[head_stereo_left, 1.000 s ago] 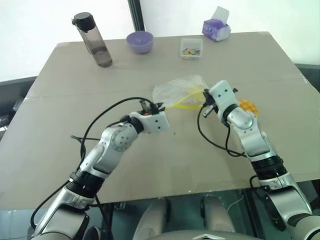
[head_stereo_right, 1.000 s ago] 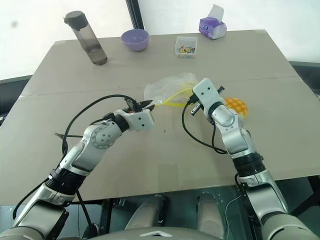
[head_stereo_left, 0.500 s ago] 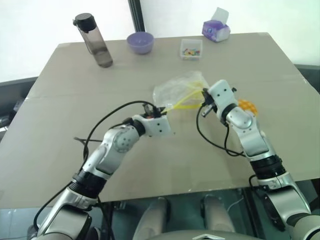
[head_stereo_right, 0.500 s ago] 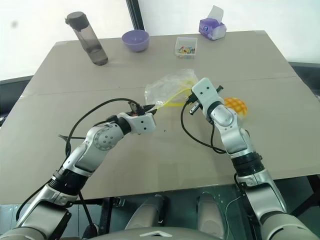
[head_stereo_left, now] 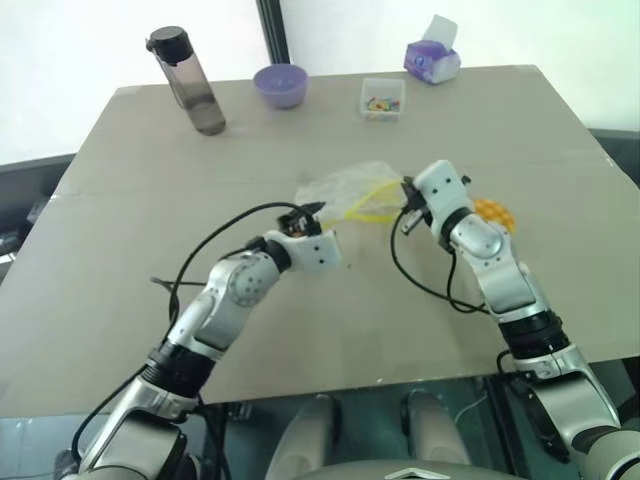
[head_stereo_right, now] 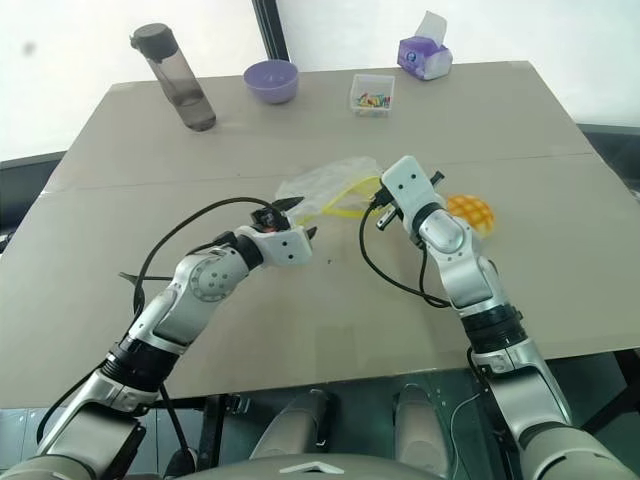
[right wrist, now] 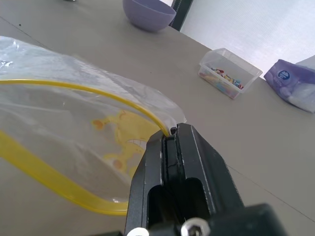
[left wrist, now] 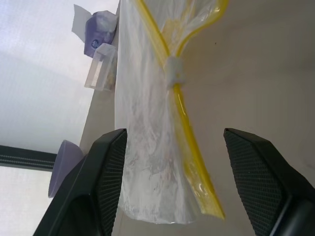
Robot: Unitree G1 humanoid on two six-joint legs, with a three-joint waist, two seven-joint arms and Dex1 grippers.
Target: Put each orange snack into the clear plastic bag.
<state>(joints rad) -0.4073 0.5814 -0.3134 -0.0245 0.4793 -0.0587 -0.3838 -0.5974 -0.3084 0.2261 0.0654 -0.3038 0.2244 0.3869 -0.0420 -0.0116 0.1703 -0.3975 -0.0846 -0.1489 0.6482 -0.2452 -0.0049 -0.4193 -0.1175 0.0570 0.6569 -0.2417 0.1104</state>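
one clear plastic bag (head_stereo_left: 347, 188) lies slack on the worktop (head_stereo_left: 120, 250) between the two arms, with no bun visible inside it. the right gripper (right wrist: 172, 135) has its jaws clamped tight on the bag's yellow seal strip at one corner. the left gripper (left wrist: 172, 147) has its jaws spread wide on either side of the bag's other end, not pinching it. one orange snack (head_stereo_left: 497, 213) sits on the worktop just behind the right arm, outside the bag. well beyond the jaws stand a small clear box (head_stereo_left: 383, 97) holding coloured bits, a purple bowl (head_stereo_left: 279, 84), a dark bottle (head_stereo_left: 187, 80) and a tissue pack (head_stereo_left: 433, 58).
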